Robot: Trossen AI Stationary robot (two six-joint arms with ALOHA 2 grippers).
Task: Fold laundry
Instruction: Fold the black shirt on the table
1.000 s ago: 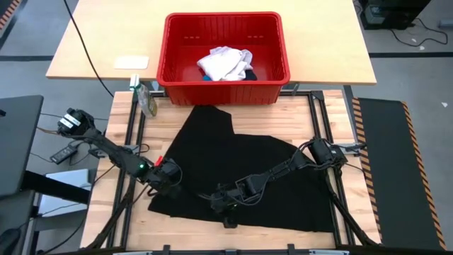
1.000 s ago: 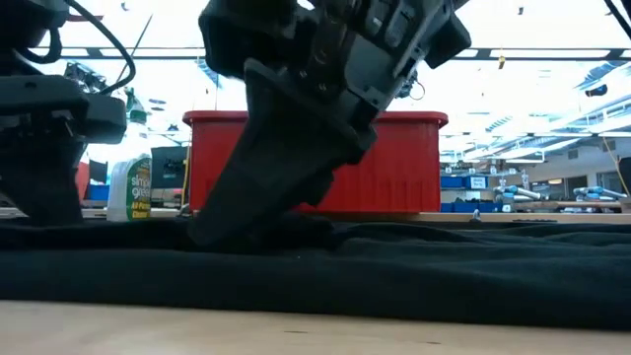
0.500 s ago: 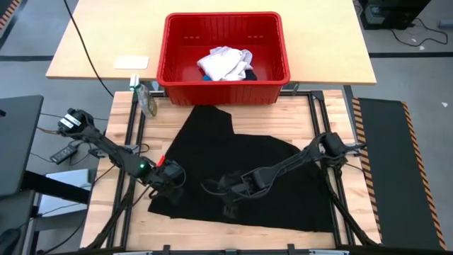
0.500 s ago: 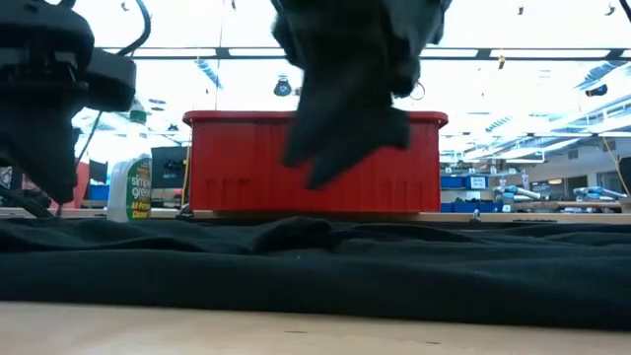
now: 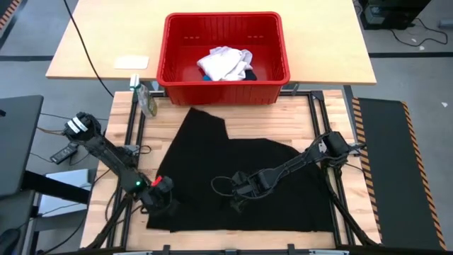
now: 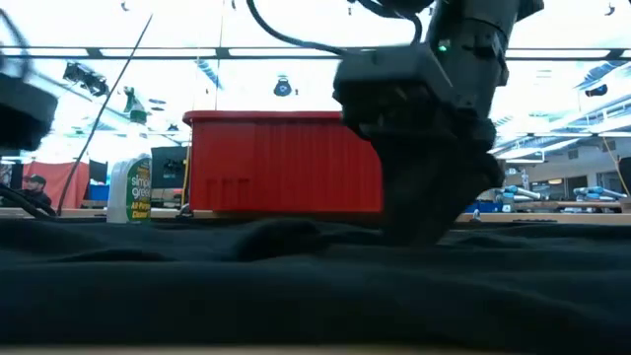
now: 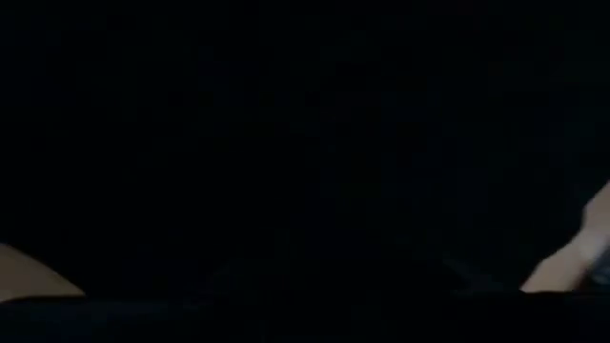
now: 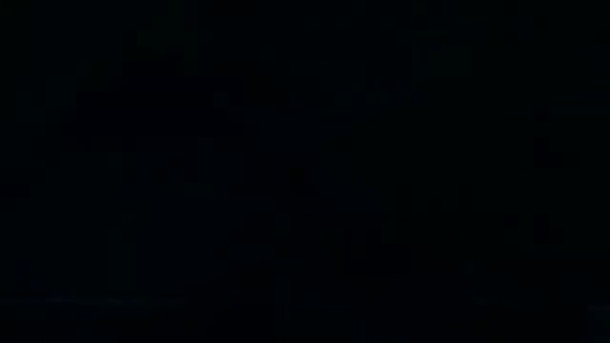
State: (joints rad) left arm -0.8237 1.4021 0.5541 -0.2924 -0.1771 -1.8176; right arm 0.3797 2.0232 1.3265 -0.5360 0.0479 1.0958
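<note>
Overhead – white garment [image 5: 224, 62] in red basket [image 5: 272, 42]; low view – black shirt in front of basket.

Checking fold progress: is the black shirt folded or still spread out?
Mostly spread: the black shirt lies flat and wide across the table; whether any edge is doubled over cannot be told.

Bystanders around the work area

A red plastic basket [image 5: 225, 49] is sitting on the pale far surface [image 5: 333, 49], while a spray bottle [image 5: 146, 99] is standing on the slatted wooden surface [image 5: 311, 120]. A flat white card [image 5: 132, 62] is resting left of the basket, and a dark remote [image 5: 65, 152] is lying off the left edge.
</note>
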